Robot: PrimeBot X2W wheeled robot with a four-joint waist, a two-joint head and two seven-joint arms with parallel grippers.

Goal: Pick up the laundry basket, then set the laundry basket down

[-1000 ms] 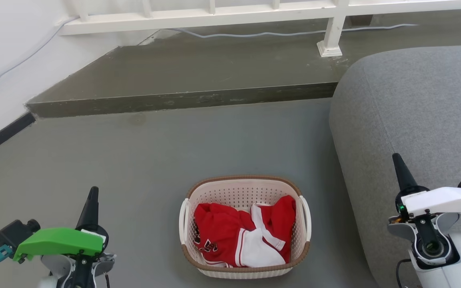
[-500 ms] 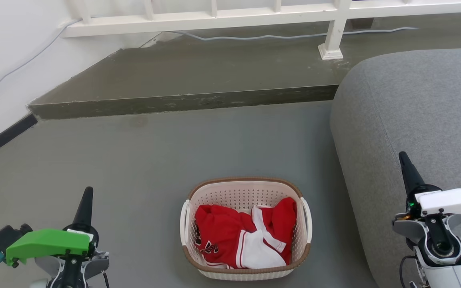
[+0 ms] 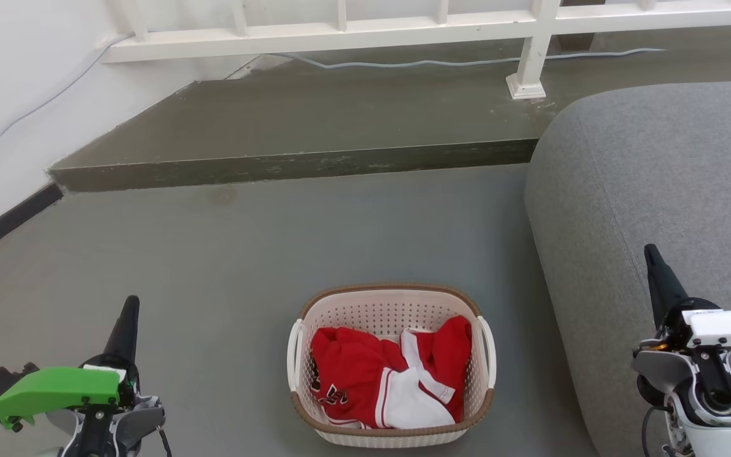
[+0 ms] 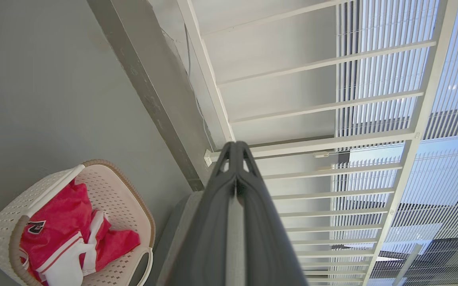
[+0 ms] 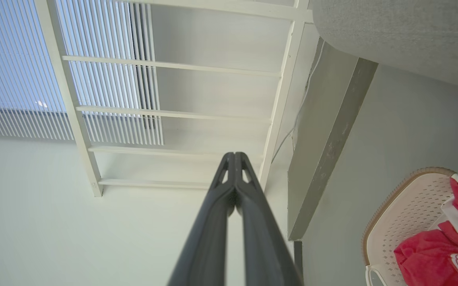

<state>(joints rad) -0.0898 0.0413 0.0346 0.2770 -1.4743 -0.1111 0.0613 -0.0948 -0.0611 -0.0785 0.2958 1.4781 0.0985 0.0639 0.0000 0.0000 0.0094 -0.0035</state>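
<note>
The laundry basket [image 3: 383, 310] stands level on the floor [image 3: 213, 266] just beside the couch [image 3: 657, 178], apart from the left gripper [image 3: 127, 317] and the right gripper [image 3: 657, 273], both pressed together and empty, which fits a lift to come or a finished set-down; any lift wants both handles [image 3: 291, 355] raised evenly.

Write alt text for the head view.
A cream laundry basket holding a red-and-white garment sits on the grey floor, beside a grey sofa. The left end effector and right end effector flank it at the lower corners, both apart from it.
</note>
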